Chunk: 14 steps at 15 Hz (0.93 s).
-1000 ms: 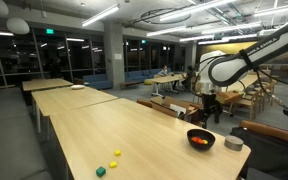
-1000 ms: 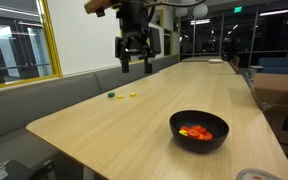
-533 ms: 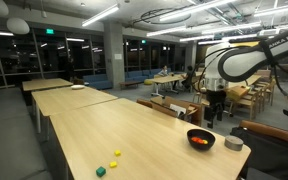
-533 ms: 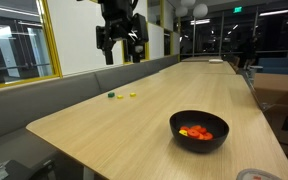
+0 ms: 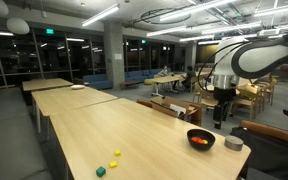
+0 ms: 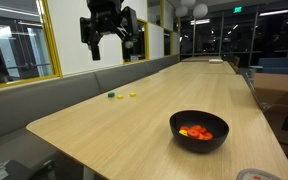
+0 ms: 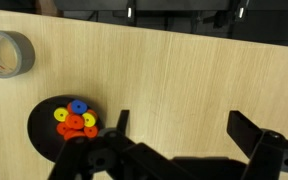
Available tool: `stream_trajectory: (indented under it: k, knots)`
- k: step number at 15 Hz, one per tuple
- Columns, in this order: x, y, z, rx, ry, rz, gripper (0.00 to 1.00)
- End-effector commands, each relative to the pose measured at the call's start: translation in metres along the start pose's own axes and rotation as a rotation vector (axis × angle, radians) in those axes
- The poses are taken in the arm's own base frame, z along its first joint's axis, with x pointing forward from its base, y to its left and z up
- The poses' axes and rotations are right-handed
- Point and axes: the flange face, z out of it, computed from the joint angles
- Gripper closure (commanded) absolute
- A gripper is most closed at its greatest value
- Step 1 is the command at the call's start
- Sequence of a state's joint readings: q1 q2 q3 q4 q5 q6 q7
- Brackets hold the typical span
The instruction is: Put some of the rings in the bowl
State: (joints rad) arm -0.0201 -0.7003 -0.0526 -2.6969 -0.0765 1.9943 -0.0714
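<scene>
The end effector [image 6: 108, 45] hangs high above the counter [image 6: 104, 125], fingers apart and empty; rings [image 6: 196, 131] sit in the bowl [image 6: 187, 143].

the gripper [image 7: 179, 127] covers the bowl [image 7: 36, 122]'s lower edge. the tape roll [image 7: 24, 56] runs off the left edge. the far pieces [image 5: 117, 153] are too small to make out.

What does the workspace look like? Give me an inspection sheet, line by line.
Surface: long wooden table, pale top.
Job's things: black bowl holds the rings, which are orange, red, yellow and one blue.
Clutter: grey roll beside the bowl; small yellow and green pieces lying well apart from it.
Gripper: gripper open, empty, raised well above the table.
Cables: black, looping along the robot arm.
Surroundings: more tables, a bench along the glazed wall.
</scene>
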Motion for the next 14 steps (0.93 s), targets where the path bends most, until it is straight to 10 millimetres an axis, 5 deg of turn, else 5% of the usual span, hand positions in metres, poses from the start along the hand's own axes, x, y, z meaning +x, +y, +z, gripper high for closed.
stream_trajectory:
  k: [1, 12, 13, 14]
  knots:
    - [-0.014, -0.001, -0.007, 0.048, 0.025, -0.037, 0.00]
    - [-0.035, 0.006, 0.001, 0.102, 0.028, 0.055, 0.00]
    - [-0.029, 0.011, -0.008, 0.125, 0.024, 0.090, 0.00]
    - [-0.022, 0.006, 0.004, 0.082, 0.003, 0.035, 0.00]
